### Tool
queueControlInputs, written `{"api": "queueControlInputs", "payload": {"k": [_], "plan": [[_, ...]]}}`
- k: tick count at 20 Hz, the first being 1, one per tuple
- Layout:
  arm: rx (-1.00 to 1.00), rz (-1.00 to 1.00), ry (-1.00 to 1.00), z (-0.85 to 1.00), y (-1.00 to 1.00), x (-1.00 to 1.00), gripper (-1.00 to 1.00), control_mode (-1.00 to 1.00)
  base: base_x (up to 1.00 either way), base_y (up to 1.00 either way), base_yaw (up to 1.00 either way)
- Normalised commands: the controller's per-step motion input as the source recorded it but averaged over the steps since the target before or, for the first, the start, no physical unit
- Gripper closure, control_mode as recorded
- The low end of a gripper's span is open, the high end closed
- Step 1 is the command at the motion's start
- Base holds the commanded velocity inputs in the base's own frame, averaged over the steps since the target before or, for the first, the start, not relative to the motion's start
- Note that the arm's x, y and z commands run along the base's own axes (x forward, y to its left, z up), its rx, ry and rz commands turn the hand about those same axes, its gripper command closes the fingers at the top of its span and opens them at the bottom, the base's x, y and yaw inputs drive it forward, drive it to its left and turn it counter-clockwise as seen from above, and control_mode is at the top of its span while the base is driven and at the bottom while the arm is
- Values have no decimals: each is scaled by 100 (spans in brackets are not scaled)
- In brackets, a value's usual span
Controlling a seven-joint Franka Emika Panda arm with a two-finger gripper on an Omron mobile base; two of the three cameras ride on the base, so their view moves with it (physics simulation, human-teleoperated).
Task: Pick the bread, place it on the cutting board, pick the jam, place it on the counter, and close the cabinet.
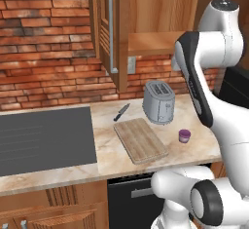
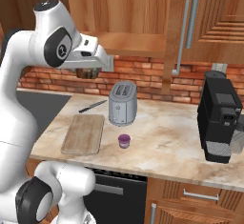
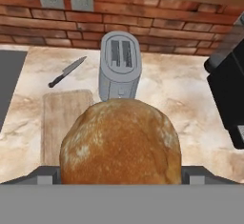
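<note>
While the gripper [image 3: 121, 178] pinches the bread [image 3: 121, 142], its fingertips and half the cutting board [image 3: 64, 118] are hidden

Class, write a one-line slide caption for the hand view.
Round golden-brown bread roll in the claw, above a light-wood cutting board and silver toaster.

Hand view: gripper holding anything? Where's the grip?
The bread, apparently clamped low on its two sides; the fingers themselves are visible on either side of it.

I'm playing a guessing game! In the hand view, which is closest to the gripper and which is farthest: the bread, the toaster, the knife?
1. Bread: right at the gripper, held.
2. Toaster: just beyond, centre.
3. Knife: farther off, to the left.
</note>
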Motion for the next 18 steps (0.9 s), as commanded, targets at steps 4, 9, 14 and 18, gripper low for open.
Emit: {"api": "queueControlInputs", "payload": {"k": [4,9,14,18], "plan": [[1,0,7,-17,6,-32,100,-100,0,0,0],[0,0,0,-33,2,-20,100,-100,0,0,0],[0,0,0,-38,4,-3,100,-100,0,0,0],[0,0,0,-32,9,0,100,-100,0,0,0]]}}
